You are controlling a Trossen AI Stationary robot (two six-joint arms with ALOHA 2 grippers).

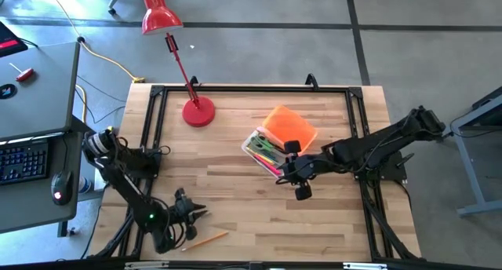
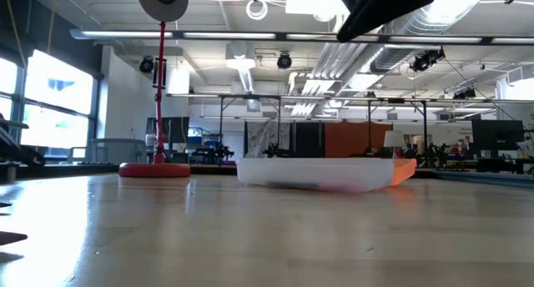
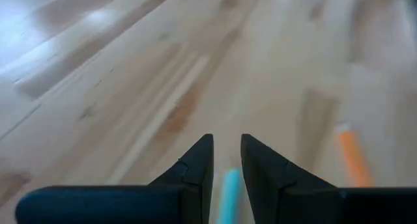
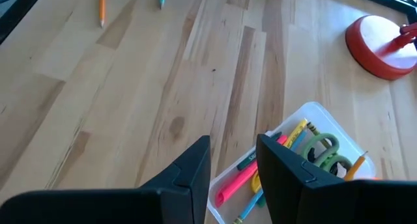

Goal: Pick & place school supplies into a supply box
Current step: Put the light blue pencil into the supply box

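No text, label or number is legible — nothing on any surface.

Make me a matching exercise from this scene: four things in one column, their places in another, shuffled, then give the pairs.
Things:
1. green-handled scissors
2. orange pencil
3. orange lid
4. red lamp base

Places:
A. on the bare table beside the left gripper
B. inside the clear supply box
C. far side of the table, left of the box
D. leaning against the box's far edge

Pairs: 1-B, 2-A, 3-D, 4-C
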